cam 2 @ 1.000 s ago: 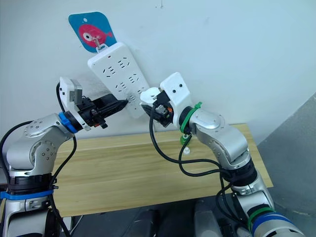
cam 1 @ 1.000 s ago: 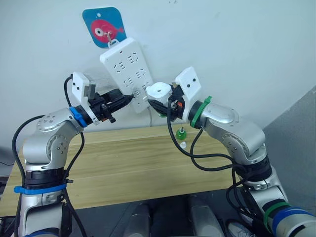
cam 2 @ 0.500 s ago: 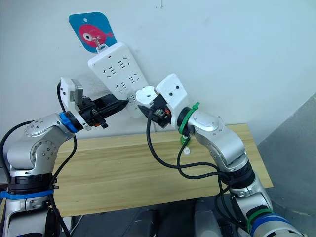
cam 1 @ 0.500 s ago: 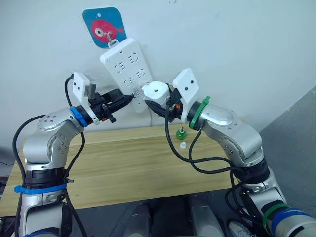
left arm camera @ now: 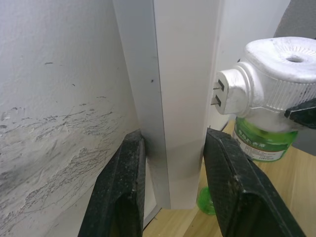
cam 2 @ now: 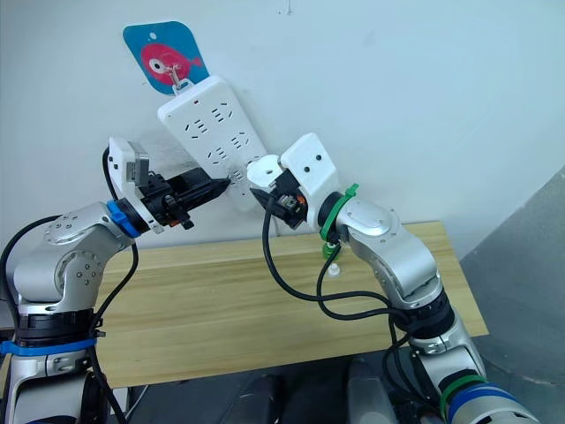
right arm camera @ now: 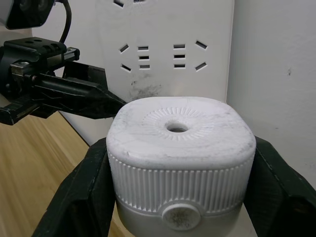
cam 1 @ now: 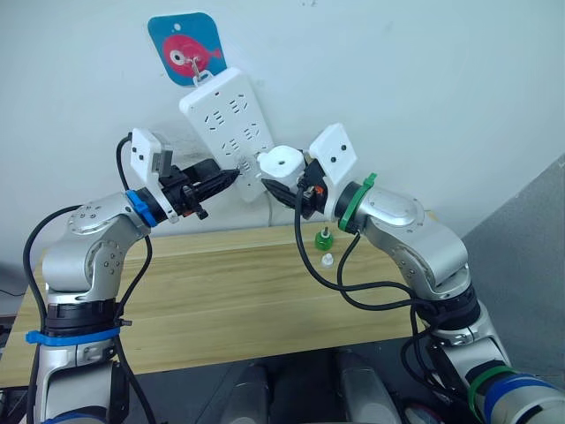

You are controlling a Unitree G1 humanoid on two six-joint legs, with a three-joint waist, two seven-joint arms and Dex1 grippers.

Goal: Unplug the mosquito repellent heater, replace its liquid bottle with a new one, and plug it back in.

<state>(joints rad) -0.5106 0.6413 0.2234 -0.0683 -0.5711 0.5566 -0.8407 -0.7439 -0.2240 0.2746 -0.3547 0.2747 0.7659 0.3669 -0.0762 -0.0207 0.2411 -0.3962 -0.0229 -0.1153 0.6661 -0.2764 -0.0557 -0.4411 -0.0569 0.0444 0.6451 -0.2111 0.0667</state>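
**A:** From the head camera, what stage are we looking at?

**B:** The last one, by my reading. The right tool (cam 1: 281, 181) is gripping the small white rounded plastic mosquito repellent heater (cam 1: 282, 162) and holding it just beside the long white multi-socket power strip (cam 1: 228, 132) hanging on the wall. The left tool (cam 1: 226, 178) is pinching that strip's lower edge. On the pale wooden desk (cam 1: 221, 291), a small green bottle (cam 1: 324, 238) and a white cap (cam 1: 327, 259) are sitting near the back edge.

**A:** And the left wrist camera?

**B:** Its black fingers (left arm camera: 118, 182) are clamping both sides of the strip. The heater's two metal prongs (left arm camera: 215, 93) are pointing at the strip but apart from it. A clear bottle of green liquid (left arm camera: 259, 140) is sitting under the heater.

**A:** The right wrist camera?

**B:** Both fingers are squeezing the heater's ribbed sides, vent hole (right arm camera: 176, 128) facing the camera. Next, I judge, the prongs need lining up with a socket (right arm camera: 142, 54), then a straight push.
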